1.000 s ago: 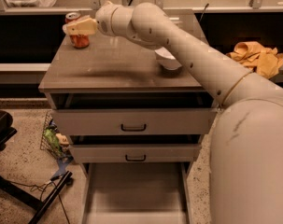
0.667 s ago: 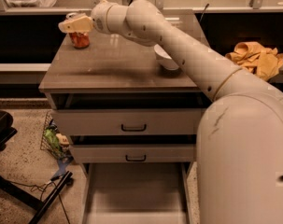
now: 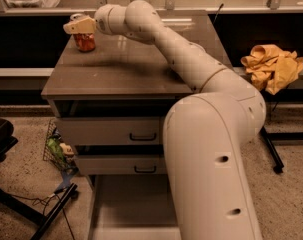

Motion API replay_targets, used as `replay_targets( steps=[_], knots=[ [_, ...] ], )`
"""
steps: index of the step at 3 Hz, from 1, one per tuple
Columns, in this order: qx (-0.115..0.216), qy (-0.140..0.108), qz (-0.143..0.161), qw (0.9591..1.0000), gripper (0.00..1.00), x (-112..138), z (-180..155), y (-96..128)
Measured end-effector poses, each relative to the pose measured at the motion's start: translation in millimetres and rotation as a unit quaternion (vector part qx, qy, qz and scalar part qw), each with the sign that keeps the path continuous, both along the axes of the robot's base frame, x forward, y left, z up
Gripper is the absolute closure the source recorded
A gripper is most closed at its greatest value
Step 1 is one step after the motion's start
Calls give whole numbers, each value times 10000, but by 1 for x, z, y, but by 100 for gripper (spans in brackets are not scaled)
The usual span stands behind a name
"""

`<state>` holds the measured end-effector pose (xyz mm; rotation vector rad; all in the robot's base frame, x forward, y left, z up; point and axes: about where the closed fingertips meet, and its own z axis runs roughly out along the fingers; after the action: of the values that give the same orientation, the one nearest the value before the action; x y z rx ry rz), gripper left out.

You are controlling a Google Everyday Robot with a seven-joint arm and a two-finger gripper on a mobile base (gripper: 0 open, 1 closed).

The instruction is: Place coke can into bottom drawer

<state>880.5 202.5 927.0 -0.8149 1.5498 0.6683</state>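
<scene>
The arm has swung nearer; the gripper (image 3: pixel 79 26) stays with the coke can (image 3: pixel 84 41) level with it (whether it grips, I cannot tell). It should centre squarely before lifting.

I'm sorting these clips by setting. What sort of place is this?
Probably a lab or office workroom: a grey drawer cabinet on a speckled floor, loose cables beside it, a long ledge behind. The gripper is at the upper part of the coke can on the cabinet top.

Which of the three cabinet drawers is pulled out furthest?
The bottom drawer: its grey floor shows, while the top drawer and middle drawer show only handled fronts. The gripper is at the upper part of the coke can on the cabinet top.
</scene>
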Motion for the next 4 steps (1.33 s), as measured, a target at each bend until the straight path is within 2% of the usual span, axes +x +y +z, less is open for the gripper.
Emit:
replay_targets(
  steps=[2, 3, 4],
  knots=[
    [218, 180, -96, 9996, 0, 11, -30, 14],
    [384, 137, -40, 9992, 17, 9, -32, 24],
    [508, 1, 103, 9987, 40, 6, -23, 38]
  ],
)
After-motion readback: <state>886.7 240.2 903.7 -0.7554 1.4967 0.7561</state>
